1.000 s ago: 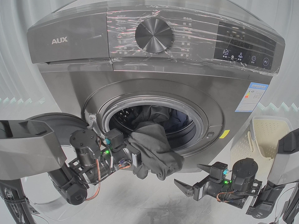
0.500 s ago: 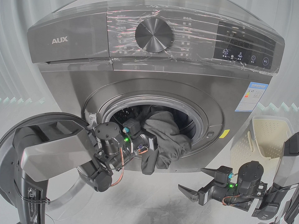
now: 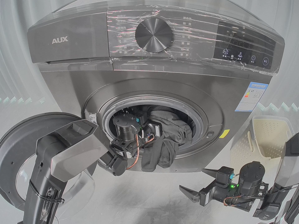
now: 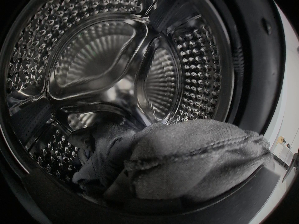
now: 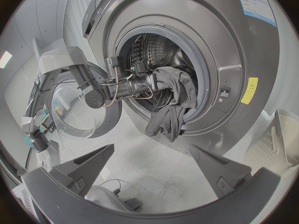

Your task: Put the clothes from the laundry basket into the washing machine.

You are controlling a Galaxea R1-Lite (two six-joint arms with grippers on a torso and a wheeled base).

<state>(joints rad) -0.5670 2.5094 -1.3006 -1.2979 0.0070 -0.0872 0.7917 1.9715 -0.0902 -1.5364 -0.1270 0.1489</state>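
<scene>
Dark garment (image 3: pixel 169 131) half inside the washing machine (image 3: pixel 155 78), bunched over the left pincer (image 3: pixel 156 130).

The left pincer sits in the door opening, gripping the cloth. Part of the garment lies in the drum (image 4: pixel 99 56) and the rest hangs over the rim at 6 o'clock. The right pincer (image 3: pixel 192 179), spread wide and holding nothing, hovers at 5 o'clock from the opening, with the laundry basket (image 3: pixel 268 137) at 4 o'clock.
</scene>
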